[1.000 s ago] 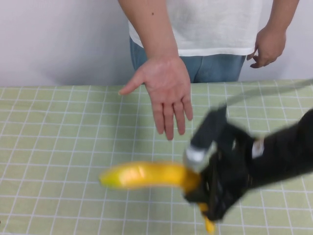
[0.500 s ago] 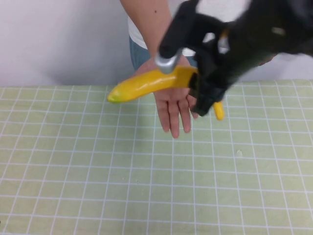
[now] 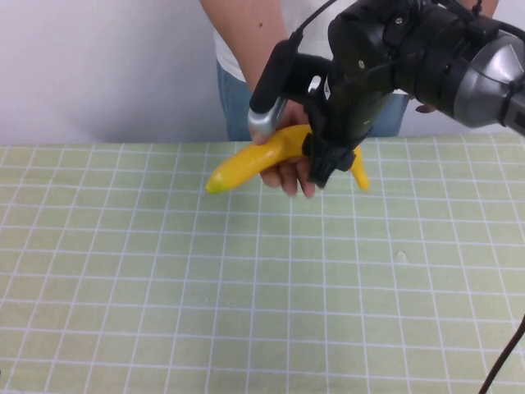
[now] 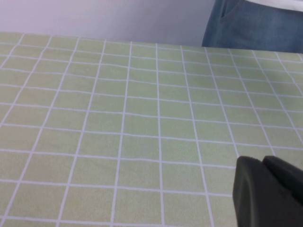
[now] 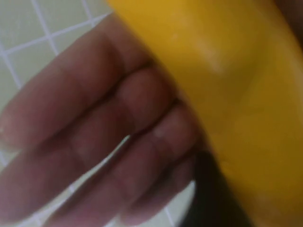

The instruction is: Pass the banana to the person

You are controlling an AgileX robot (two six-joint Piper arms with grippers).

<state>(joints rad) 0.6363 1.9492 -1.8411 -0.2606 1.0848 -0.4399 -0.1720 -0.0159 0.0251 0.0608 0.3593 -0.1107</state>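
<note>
We see the right gripper (image 3: pixel 324 152) raised over the far edge of the table (image 3: pixel 164 279), closed on the banana (image 3: pixel 254 160) near one end. The banana lies almost level, its long end pointing to the robot's left and the short tip (image 3: pixel 359 174) sticking out on the other side of the gripper. Under the banana is the open hand (image 3: pixel 291 168) of the person (image 3: pixel 246 49), with the fingers (image 5: pixel 109 137) touching it from below. The left gripper (image 4: pixel 267 194) stays low over the table, well apart; it is closed.
</note>
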